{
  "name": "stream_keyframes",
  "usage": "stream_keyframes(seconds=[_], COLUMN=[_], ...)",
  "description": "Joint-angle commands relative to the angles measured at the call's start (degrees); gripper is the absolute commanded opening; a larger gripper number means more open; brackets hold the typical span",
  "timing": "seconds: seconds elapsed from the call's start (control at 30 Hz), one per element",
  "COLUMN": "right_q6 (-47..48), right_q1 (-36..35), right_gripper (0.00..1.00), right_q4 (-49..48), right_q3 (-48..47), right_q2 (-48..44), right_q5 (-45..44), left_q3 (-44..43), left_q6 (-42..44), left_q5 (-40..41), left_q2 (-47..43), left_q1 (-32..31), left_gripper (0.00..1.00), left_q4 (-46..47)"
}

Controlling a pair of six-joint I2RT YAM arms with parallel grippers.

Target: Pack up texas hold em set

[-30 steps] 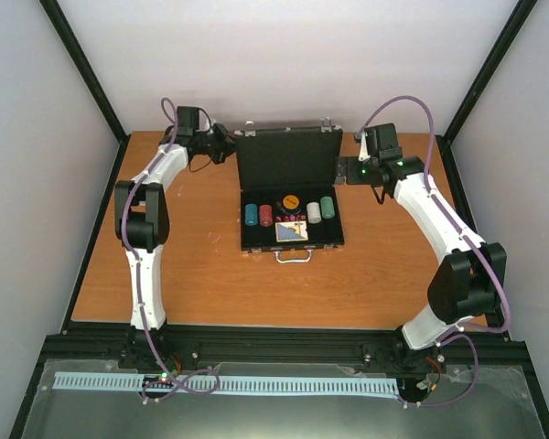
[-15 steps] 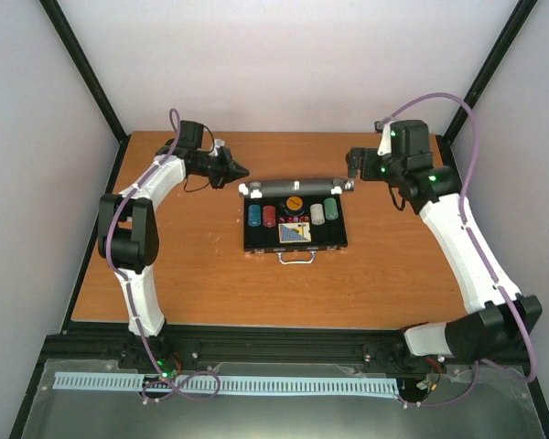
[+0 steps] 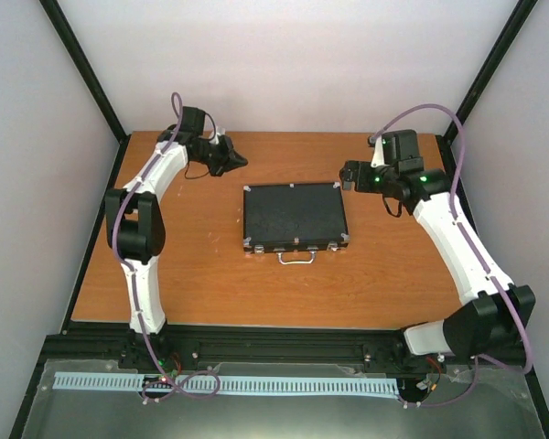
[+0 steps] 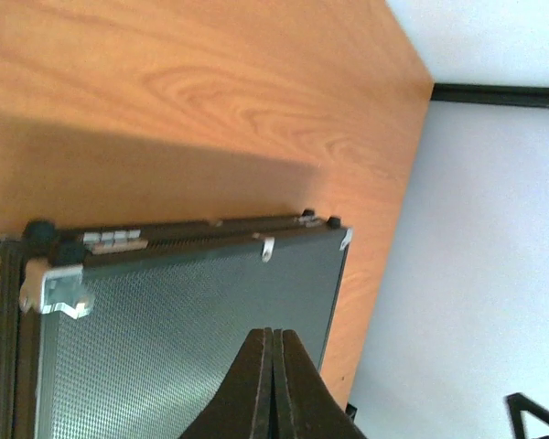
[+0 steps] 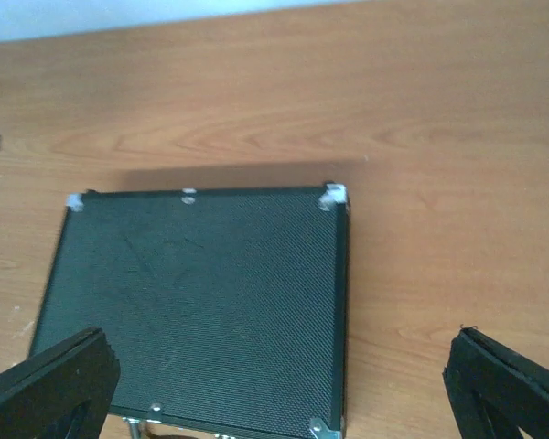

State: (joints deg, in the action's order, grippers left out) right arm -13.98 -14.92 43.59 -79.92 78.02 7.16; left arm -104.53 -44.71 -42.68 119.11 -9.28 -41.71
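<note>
The texas hold em set's black briefcase [image 3: 293, 217] lies shut and flat at the table's middle, silver handle [image 3: 294, 257] toward the arms. Chips, dice and cards are hidden inside. My left gripper [image 3: 242, 163] is shut on nothing, hovering just beyond the case's far left corner. In the left wrist view its closed tips [image 4: 274, 333] point over the textured lid [image 4: 165, 347]. My right gripper [image 3: 345, 175] is open beside the far right corner. In the right wrist view the case [image 5: 201, 302] lies below, between the wide-spread fingers [image 5: 55, 389] of the right gripper [image 5: 279, 375].
The wooden table [image 3: 183, 274] is ringed by a black frame [image 3: 91, 238] and white walls. In the left wrist view the table's edge [image 4: 384, 238] meets the wall just past the case.
The lid has swung down from upright to fully shut, hiding the chips and cards. My right gripper moved up a little; my left gripper stayed shut near the far left corner.
</note>
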Motion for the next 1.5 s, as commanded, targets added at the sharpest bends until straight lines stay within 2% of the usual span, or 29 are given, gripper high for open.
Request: stream_keyframes(seconds=[0.0, 0.1, 0.23, 0.33, 0.53, 0.73, 0.9, 1.03, 1.17, 1.47], right_q6=[-6.05, -7.67, -10.28, -12.06, -10.69, -7.81, -5.55, -3.21, -3.09, -7.61], right_q1=[0.63, 0.86, 0.89, 0.94, 0.87, 2.86, 4.10, 4.26, 4.28, 3.84], right_gripper=[0.99, 1.00, 1.00, 1.00, 1.00, 1.00, 1.00, 1.00, 0.99, 0.96], right_q4=[-1.01, -1.95, -4.43, -7.27, -7.71, -5.16, -4.65, -2.14, -1.27, -4.47], right_q3=[1.53, -0.27, -2.19, -0.95, -3.49, -10.79, -17.42, -24.36, -28.06, -21.73], right_q2=[3.61, 9.03, 14.91, 18.07, 25.86, 34.27, 41.17, 47.41, 51.14, 48.33], right_q5=[-5.24, -5.41, 3.33, 6.06, 6.09, 3.27, 5.98, 12.95, 24.84, 34.90], left_q3=[-7.76, -10.21, -8.88, -6.46, -3.88, 0.99, 4.85, 6.77, 6.89, 6.23], left_q6=[-1.18, -1.43, -0.47, -0.12, 3.49, 6.17, 7.78, 8.59, 9.68, 10.27], left_q5=[0.50, 1.05, 1.44, 1.14, 0.75, 0.92, 1.09, 1.31, 1.73, 1.91], left_q2=[5.17, 6.81, 7.02, 7.15, 6.13, 3.07, 0.76, -0.51, -1.02, 0.18], left_q1=[0.65, 0.84, 1.33, 2.16, 3.62, 5.12, 6.41, 7.08, 7.23, 8.01], left_gripper=[0.01, 0.01, 0.01, 0.01, 0.01, 0.01, 0.01, 0.01, 0.01, 0.01], left_q4=[-0.04, -0.47, -0.21, 0.96, -1.02, -1.81, -2.15, -2.69, -3.71, -3.86])
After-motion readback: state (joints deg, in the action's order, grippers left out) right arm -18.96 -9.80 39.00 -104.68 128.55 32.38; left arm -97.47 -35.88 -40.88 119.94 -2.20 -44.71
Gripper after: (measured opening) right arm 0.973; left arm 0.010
